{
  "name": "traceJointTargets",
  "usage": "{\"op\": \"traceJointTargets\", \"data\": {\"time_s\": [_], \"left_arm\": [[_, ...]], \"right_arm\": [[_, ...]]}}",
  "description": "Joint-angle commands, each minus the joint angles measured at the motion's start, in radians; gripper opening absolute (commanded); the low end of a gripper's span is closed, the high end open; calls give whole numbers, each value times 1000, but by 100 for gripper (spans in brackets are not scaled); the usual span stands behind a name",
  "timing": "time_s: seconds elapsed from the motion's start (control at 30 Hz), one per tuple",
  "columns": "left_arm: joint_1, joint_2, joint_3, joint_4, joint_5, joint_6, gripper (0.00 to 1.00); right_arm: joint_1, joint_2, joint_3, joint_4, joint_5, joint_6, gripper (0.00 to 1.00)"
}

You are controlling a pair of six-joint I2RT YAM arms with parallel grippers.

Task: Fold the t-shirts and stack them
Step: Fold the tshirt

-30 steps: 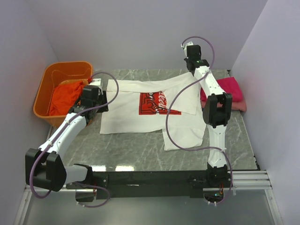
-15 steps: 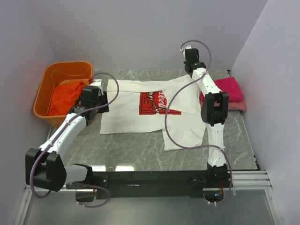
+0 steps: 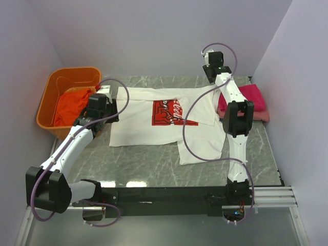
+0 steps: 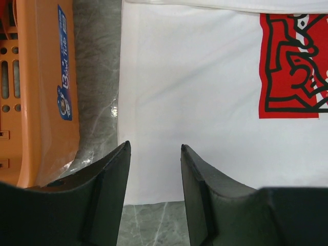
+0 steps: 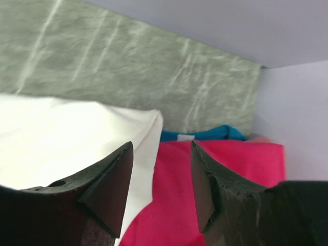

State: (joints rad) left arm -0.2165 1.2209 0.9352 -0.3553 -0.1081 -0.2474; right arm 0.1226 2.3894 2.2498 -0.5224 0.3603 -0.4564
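The white t-shirt [image 3: 148,128] with a red print [image 3: 169,111] lies spread on the table, its right part folded over. My left gripper [image 3: 106,110] hovers open over the shirt's left edge [image 4: 195,102], nothing between its fingers [image 4: 154,147]. My right gripper [image 3: 212,69] is raised at the back right, open and empty [image 5: 161,146]. Below it lie a corner of the white shirt [image 5: 61,133] and a folded magenta t-shirt [image 5: 220,189]. A blue t-shirt [image 5: 205,134] peeks out behind the magenta one. The magenta shirt [image 3: 249,97] rests on a pink one [image 3: 261,117].
An orange plastic basket [image 3: 72,74] stands at the back left and holds an orange-red t-shirt [image 3: 72,105]. Its wall [image 4: 36,102] is close to my left gripper. Walls enclose the table on the left, back and right.
My right gripper has opened and let go of the white shirt's upper right edge, which now lies flat. The right wrist has come down slightly. The left arm has hardly moved.
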Motion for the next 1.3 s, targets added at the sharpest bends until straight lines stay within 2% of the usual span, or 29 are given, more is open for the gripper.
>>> {"op": "traceJointTargets", "data": {"time_s": [0.0,0.1,0.2,0.33,0.67,0.87,1.27], "left_arm": [[2,-37,-13,38,31,20,50],[2,-44,-15,36,42,22,50],[2,-49,-16,38,51,22,50],[2,-50,-15,35,59,23,50],[2,-50,-15,35,65,23,50],[2,-44,-16,33,59,23,50],[2,-43,-15,33,61,23,50]], "right_arm": [[-50,-101,39,-126,-191,107,55],[-87,-87,47,-201,-328,168,53],[-113,-79,27,-223,-391,203,52],[-156,-67,39,-254,-452,254,47],[-198,-49,27,-298,-601,291,41],[-201,-35,28,-307,-635,303,40],[-204,-35,2,-310,-590,297,38]]}}
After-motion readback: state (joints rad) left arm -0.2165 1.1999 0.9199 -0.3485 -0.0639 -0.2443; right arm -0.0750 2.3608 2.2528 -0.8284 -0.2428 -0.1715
